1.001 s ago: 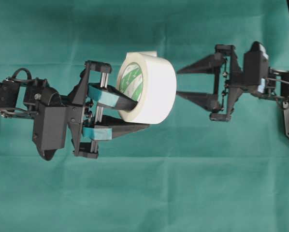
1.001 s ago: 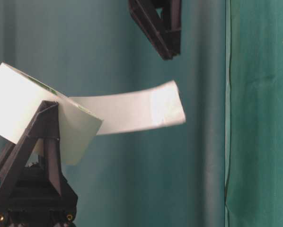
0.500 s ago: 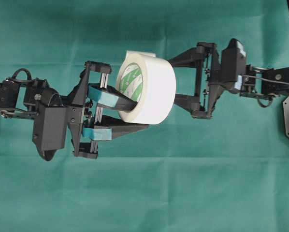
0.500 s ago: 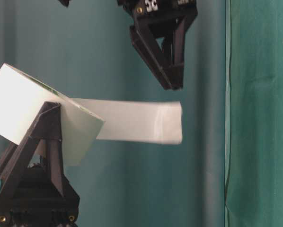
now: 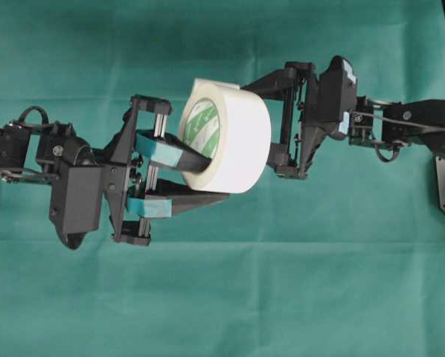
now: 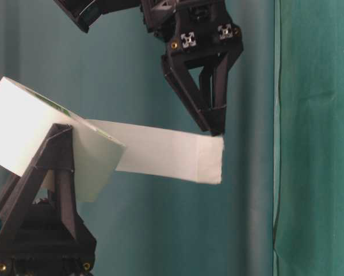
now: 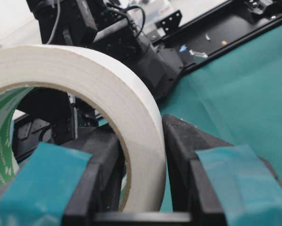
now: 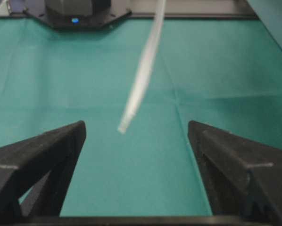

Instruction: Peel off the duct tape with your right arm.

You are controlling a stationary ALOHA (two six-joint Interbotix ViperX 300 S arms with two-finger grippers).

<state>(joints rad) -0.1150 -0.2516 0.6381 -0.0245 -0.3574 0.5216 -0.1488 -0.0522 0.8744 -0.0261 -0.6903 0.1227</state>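
Since a second ago your right hand [image 5: 271,123] has come in a little from just to the right and now brackets the far side of the duct tape [image 5: 234,137], and in the table-level view it has dropped from the top of the picture to just above the loose tab [image 6: 209,161]. The strip itself has sagged from a slight upward curl to a gentle downward slope.

Your left hand [image 5: 200,178] is clenched on the roll, one teal-patched finger [image 7: 42,179] through the printed core and the other outside the wound tape, pinching the wall of the roll between them. That holds the roll in the air above the green-clothed surface [image 5: 282,297] and, I judge, anchors it so a pull on the strip unwinds tape rather than dragging the whole roll along.

Your right hand is spread wide and grasps nothing. Its wrist view shows the strip edge-on [image 8: 141,70] hanging between the two plain black fingers [image 8: 35,155], touching neither. The fingertips look very near the tab's upper corner at table level, but I cannot tell whether they touch it.

The roll stands on edge, its core axis roughly level and running from one arm toward the other. The peeled strip's long axis runs away from the roll toward the right in the table-level view, tilting slightly down, free end outermost.
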